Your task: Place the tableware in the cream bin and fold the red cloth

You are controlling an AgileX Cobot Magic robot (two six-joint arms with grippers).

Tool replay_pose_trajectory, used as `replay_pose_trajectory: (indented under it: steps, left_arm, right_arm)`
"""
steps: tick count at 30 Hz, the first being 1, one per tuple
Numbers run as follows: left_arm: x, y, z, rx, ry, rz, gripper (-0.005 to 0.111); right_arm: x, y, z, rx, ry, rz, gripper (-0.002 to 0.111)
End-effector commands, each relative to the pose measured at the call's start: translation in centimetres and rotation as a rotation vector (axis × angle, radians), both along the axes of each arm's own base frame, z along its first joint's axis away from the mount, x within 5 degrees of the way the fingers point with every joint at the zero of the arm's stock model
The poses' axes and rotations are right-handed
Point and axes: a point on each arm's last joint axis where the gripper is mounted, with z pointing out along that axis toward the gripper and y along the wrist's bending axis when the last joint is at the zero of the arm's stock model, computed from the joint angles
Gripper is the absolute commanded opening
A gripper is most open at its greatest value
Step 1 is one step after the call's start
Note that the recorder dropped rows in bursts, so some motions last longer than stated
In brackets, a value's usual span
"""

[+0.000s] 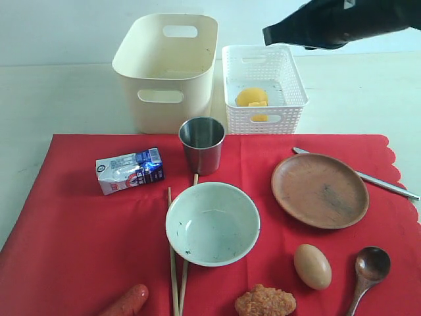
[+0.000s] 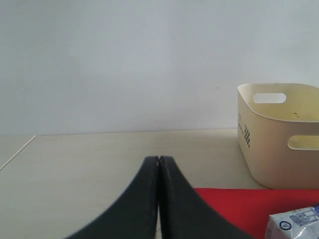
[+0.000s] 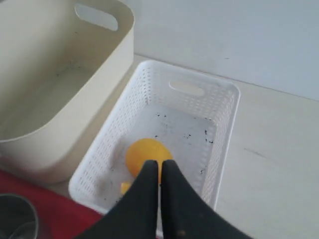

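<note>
Sitting just beside right hand: white basket

- red cloth: plain matt fabric, softly woven.
- cream bin: smooth plastic with a faint sheen.
- white basket: plastic, walls pierced in a fine lattice.
- steel cup: brushed metal, dull reflections.
- knife: bright polished metal.
- bowl: white, speckled, glossy like glaze.
- plate: brown, matt, streaked like wood grain.
- spoon: dark wood, slightly glossy.
- chopsticks: pale bare wood.
- milk carton: printed coated paper, shiny.
- egg: smooth matt shell.
- surface: pale, smooth, matt.
</note>
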Motion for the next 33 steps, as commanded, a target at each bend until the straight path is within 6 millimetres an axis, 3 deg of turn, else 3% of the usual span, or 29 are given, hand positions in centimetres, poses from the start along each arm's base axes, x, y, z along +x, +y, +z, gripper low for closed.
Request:
replay_pose_trajectory:
  steps: [1,7,15,19,23,28,33]
  left_arm:
    - [0.0,0.0,-0.1,-0.012,-0.001,0.0,0.003]
    - [0.0,0.0,-0.1,-0.012,-0.001,0.0,0.003]
    - [0.0,0.0,-0.1,-0.012,-0.001,0.0,0.003]
    - [0.0,0.0,-0.1,-0.012,-0.001,0.0,0.003]
    - [0.0,0.0,-0.1,-0.012,-0.001,0.0,0.003]
    - [0.0,0.0,-0.1,-0.012,-0.001,0.0,0.003]
    - [0.0,0.0,-0.1,-0.012,-0.001,0.0,0.003]
  right_arm:
    - [-4.9,-0.7,-0.4,0.094,-0.019,0.001,0.0]
    - [-11.4,-0.3,-2.9,0.062,0.057,0.114,0.0]
    - [-17.3,-1.3,-8.5,0.021,0.298,0.137,0.0]
    - [-19.8,-1.6,-10.6,0.005,0.387,0.163,0.009]
    - [-21.4,-1.6,-11.8,-0.003,0.445,0.187,0.026]
    - [-21.3,-1.5,-11.8,0.009,0.425,0.189,0.047]
    - [-21.1,-1.4,-11.6,0.001,0.386,0.218,0.058]
